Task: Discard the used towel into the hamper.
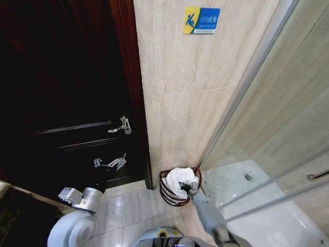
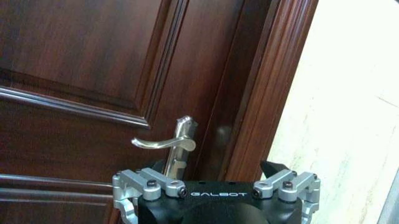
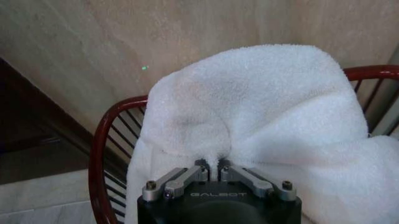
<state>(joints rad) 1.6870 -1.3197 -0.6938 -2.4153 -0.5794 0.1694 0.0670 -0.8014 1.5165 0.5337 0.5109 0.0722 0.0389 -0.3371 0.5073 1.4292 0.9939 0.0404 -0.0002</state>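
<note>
Dark wooden door (image 1: 67, 98) at left, lever handle (image 1: 122, 125) on it; beige tiled wall (image 1: 190, 98) ahead with blue-yellow sign (image 1: 201, 20); glass shower screen (image 1: 277, 118) at right over white shower tray (image 1: 257, 206). Hamper (image 1: 168, 194) on tiled floor (image 1: 128, 211) in the corner between door frame and shower screen, against the wall. White towel (image 1: 179, 179) bunched inside hamper, heaped above red-brown rim (image 3: 100, 140). Right gripper (image 3: 211, 168) over hamper, fingers (image 3: 201, 169) together, pinching a towel fold. Left gripper (image 2: 215, 186) parked low near door, fingers apart, empty, facing handle (image 2: 168, 142).
</note>
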